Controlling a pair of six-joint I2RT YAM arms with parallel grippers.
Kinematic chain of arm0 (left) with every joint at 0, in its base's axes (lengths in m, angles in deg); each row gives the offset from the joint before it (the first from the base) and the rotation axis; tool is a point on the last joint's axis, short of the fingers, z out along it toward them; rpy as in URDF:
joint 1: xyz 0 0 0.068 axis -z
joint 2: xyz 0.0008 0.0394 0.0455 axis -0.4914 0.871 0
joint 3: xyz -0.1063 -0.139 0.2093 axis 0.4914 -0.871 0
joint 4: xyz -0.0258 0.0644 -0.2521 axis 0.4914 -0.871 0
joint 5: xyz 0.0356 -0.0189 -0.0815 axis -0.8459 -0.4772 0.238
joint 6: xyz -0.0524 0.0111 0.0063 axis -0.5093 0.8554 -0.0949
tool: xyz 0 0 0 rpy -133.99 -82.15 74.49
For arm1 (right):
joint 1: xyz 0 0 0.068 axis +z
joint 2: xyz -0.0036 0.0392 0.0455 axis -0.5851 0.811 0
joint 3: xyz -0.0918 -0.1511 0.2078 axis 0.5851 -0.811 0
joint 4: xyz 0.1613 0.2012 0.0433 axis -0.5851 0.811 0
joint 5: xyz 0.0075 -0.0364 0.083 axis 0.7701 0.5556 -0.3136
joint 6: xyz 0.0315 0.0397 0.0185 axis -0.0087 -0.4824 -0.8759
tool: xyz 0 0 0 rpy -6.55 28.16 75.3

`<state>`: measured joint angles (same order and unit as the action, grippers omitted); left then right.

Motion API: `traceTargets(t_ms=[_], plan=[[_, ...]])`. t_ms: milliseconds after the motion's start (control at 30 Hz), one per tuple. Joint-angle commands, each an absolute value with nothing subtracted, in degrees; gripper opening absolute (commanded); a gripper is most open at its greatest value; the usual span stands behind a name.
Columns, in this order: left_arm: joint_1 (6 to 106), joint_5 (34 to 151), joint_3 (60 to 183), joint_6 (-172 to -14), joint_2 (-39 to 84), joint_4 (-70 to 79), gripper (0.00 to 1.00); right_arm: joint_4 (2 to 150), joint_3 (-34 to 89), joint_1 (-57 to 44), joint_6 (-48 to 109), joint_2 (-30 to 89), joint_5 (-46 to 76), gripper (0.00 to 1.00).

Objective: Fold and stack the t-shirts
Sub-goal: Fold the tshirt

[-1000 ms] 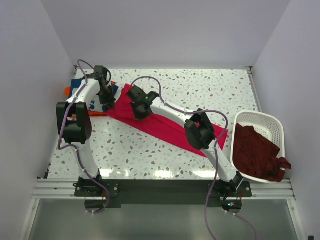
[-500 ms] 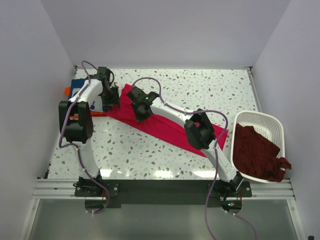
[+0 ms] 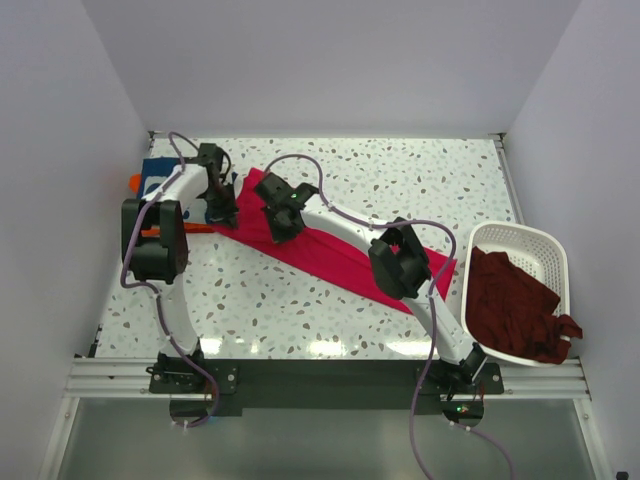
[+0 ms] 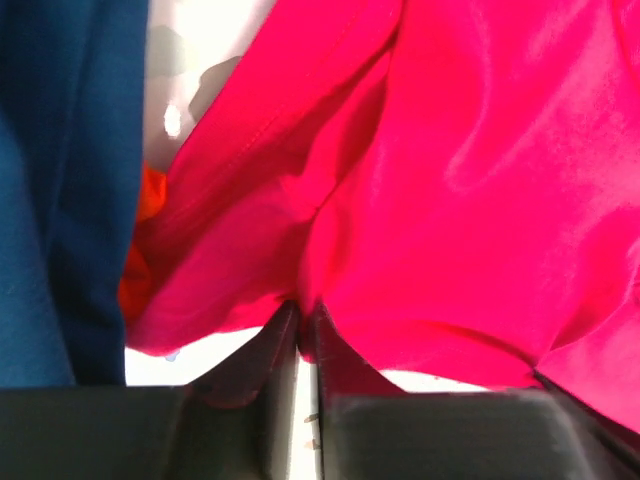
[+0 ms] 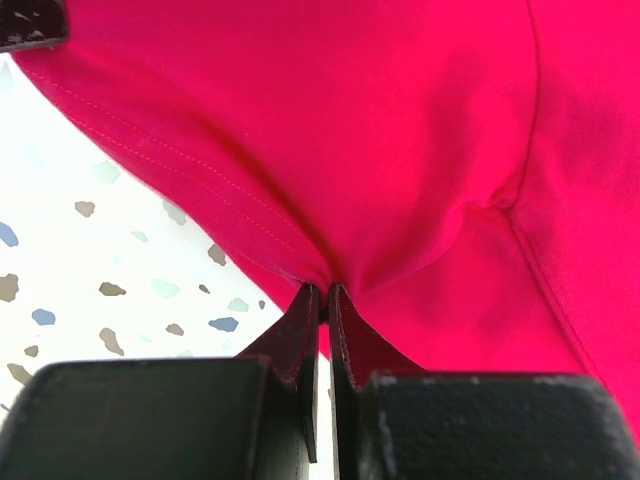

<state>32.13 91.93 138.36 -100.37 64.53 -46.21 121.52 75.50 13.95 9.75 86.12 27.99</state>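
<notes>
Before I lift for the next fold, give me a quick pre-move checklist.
1. Left claw shut on the crimson-pink t-shirt: ok.
2. Right claw shut on the same shirt: ok.
3. Left pinch holds pink cloth only: ok. The navy t-shirt and orange t-shirt lie beside it, outside the pinch.
4. Shirt spread flat: not ok. It lies as a creased diagonal band.
5. Shirt's basket-side end free: cannot tell. The right arm covers part of it.
6. Maroon t-shirts out of the way: ok. They are in the laundry basket.
</notes>
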Motion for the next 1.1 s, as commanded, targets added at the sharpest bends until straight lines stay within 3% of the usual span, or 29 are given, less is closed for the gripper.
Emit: traceTargets(t_ms=[0, 67, 933, 1000, 1033, 1067], plan=[[32.15, 93.45, 138.42, -99.32, 64.7, -44.48, 0.06, 123.16, 78.88, 13.59, 8.87, 82.56, 28.34, 0.0], [32.15, 93.19, 139.29, -99.23, 64.79, -45.0, 0.0, 123.86, 79.5, 13.5, 8.87, 82.65, 27.9, 0.0], [31.89, 86.59, 145.72, -98.09, 64.35, -52.39, 0.0, 127.2, 77.83, 12.53, 7.29, 80.18, 23.07, 0.0], [31.89, 85.72, 145.45, -98.0, 64.62, -52.3, 0.03, 127.64, 77.74, 12.53, 7.38, 80.27, 22.8, 0.07], [31.89, 85.37, 145.45, -98.0, 64.62, -52.3, 0.17, 127.9, 77.83, 12.53, 7.55, 80.27, 22.8, 0.12], [31.89, 84.67, 145.63, -98.0, 64.62, -52.21, 0.28, 128.25, 77.92, 12.53, 7.64, 80.1, 22.89, 0.25]])
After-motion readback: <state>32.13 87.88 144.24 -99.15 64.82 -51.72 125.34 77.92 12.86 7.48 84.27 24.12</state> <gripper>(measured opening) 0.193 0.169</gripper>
